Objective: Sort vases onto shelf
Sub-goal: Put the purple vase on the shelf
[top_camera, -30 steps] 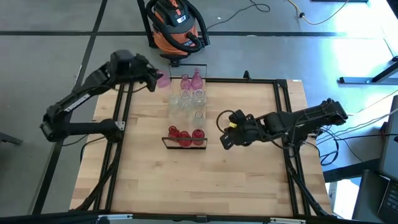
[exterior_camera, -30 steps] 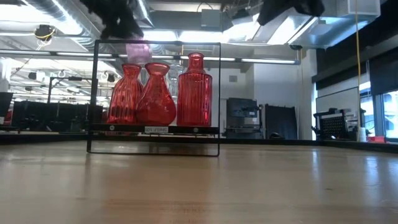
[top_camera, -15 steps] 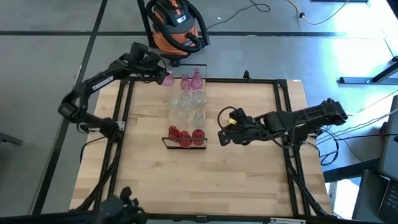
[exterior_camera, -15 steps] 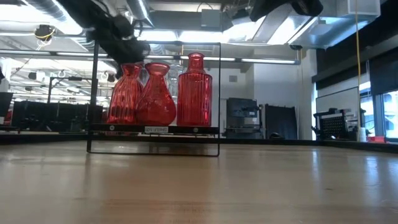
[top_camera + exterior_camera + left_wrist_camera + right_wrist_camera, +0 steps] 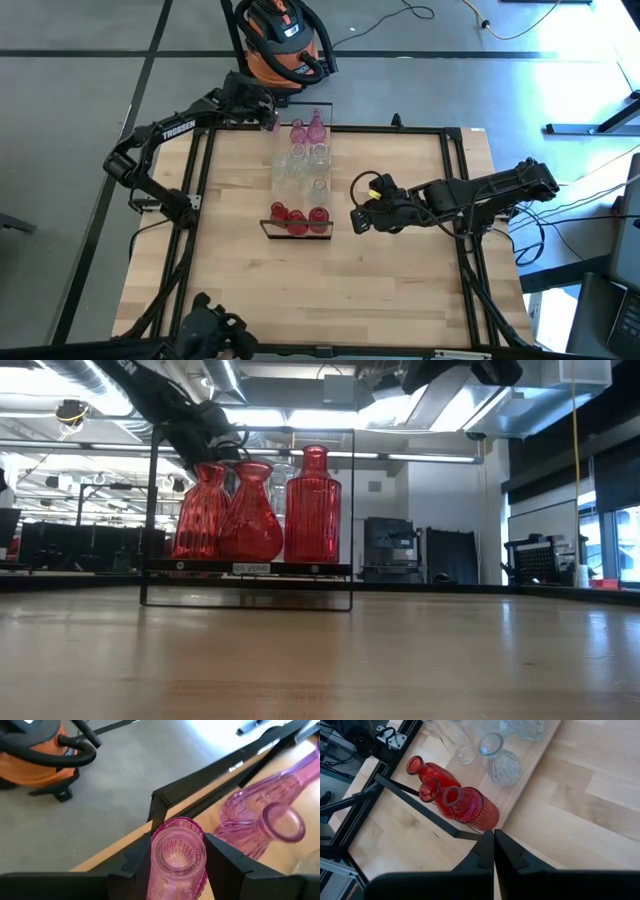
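The left tool [image 5: 177, 865] grips a ribbed pink vase [image 5: 177, 852] between its two fingers at the far end of the shelf [image 5: 300, 170], just beside two pink vases [image 5: 308, 130] standing there. Clear vases [image 5: 305, 160] fill the shelf's middle and three red vases [image 5: 298, 216] its near end by the black frame. The right tool [image 5: 493, 847] hangs closed and empty over the table [image 5: 400, 280], near the red vases.

Orange and black shop vacuum [image 5: 282, 40] parked on the grey floor just beyond the far edge of the light-wood table [image 5: 330, 280], its black hose curled alongside. Cables [image 5: 420, 15] trailing across the floor nearby. Black monitors [image 5: 545, 558] lined up in the room behind.
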`<action>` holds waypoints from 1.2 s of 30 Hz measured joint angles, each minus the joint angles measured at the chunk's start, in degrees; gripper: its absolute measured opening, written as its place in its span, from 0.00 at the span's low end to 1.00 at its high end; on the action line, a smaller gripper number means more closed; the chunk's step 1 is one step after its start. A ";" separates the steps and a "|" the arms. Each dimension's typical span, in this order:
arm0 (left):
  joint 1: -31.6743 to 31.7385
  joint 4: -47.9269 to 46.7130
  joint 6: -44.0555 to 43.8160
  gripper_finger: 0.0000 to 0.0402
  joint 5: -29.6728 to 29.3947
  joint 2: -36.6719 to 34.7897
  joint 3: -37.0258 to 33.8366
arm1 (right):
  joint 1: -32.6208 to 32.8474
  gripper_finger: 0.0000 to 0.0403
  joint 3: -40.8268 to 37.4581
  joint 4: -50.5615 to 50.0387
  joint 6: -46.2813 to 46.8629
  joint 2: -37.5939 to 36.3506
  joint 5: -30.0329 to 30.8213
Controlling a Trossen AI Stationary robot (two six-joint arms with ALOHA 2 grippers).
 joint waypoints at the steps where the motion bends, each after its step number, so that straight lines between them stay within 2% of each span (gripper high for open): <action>1: -0.02 0.13 -1.30 0.36 -0.17 0.00 0.00 | 0.00 0.00 0.00 -0.02 0.00 0.00 0.02; 13: -6.25 1.35 -3.92 0.36 -1.51 0.11 0.00 | 0.00 0.00 0.00 -0.87 -0.17 0.02 1.53; 21: -12.12 1.48 -3.63 0.36 -13.77 0.11 0.00 | 0.00 0.00 0.00 -0.87 -0.20 0.02 1.45; 26: -13.65 3.12 -8.80 0.36 -18.62 0.11 -0.94 | 0.00 0.00 0.00 -0.87 -0.22 0.02 0.47; 36: -14.12 9.05 -19.94 0.36 -20.69 0.13 -9.75 | 0.07 0.00 0.00 -0.85 -0.24 0.02 -1.37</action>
